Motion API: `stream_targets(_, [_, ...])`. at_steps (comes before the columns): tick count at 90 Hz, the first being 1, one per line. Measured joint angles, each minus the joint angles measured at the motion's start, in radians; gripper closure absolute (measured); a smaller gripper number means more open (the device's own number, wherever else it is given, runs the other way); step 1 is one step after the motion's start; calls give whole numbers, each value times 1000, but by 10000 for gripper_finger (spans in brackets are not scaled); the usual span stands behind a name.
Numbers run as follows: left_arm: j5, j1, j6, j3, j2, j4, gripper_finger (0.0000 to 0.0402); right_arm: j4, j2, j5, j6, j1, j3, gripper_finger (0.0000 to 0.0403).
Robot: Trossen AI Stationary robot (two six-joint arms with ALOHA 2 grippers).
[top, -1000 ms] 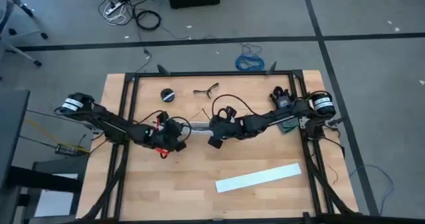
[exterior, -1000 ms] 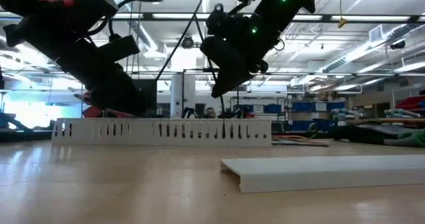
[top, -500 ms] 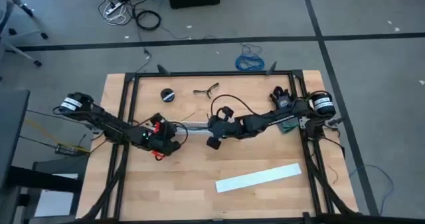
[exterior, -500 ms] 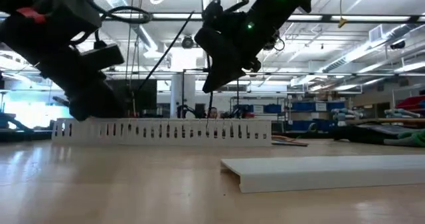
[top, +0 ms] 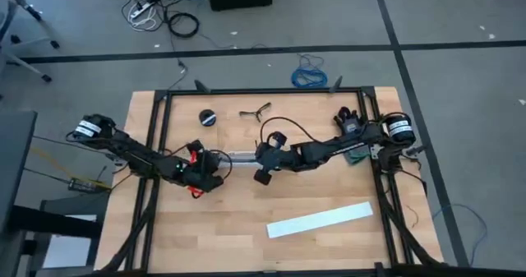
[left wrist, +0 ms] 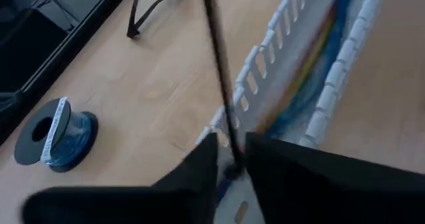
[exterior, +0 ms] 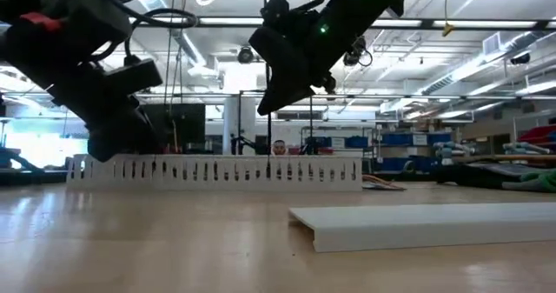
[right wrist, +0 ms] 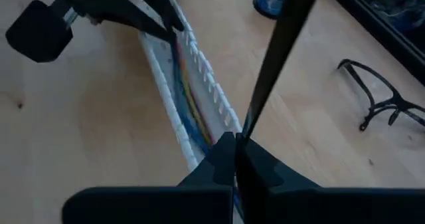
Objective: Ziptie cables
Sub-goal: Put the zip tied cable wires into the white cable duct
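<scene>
The cables (left wrist: 312, 71) are lying lengthwise inside the white slotted tray (top: 242, 155) at table centre; only the wrist views are showing them, as blue, yellow and reddish strands running down the channel (right wrist: 189, 108), while the high view is giving just a pale strip between the two arms and the low view is showing only the tray's slotted side wall (exterior: 217, 171). A thin black strap (left wrist: 219, 71) is rising out of the left gripper (left wrist: 231, 174), whose fingers are pinched together on it over the tray's channel; a second black strap (right wrist: 275, 58) is being pinched the same way by the right gripper (right wrist: 234, 161), fingers closed on it above the tray, well short of its right end. In the high view the left gripper (top: 207, 172) is sitting over the tray's 9 o'clock half and the right gripper (top: 265, 158) over its 3 o'clock half. Out from there, a black spool of blue wire (top: 208, 117) is lying toward 11 o'clock of the tray, dark safety glasses (top: 256, 111) at 12 o'clock, and a flat white cover strip (top: 319, 219) toward 5 o'clock near the table's front edge.
</scene>
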Motion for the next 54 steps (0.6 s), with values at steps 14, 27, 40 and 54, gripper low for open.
stream_targets(14, [-6,0,-13,0,-5,1,246,-4,0,-7,0,0,0,402])
stream_targets(27, [-7,0,-20,0,-29,-7,221,-5,0,-7,-1,0,0,402])
stream_targets(40, [-41,0,-16,3,-64,-56,220,-6,0,-8,-1,0,0,402])
stream_targets(54, [-17,-8,-23,48,-149,-227,220,-9,0,-7,-1,0,0,403])
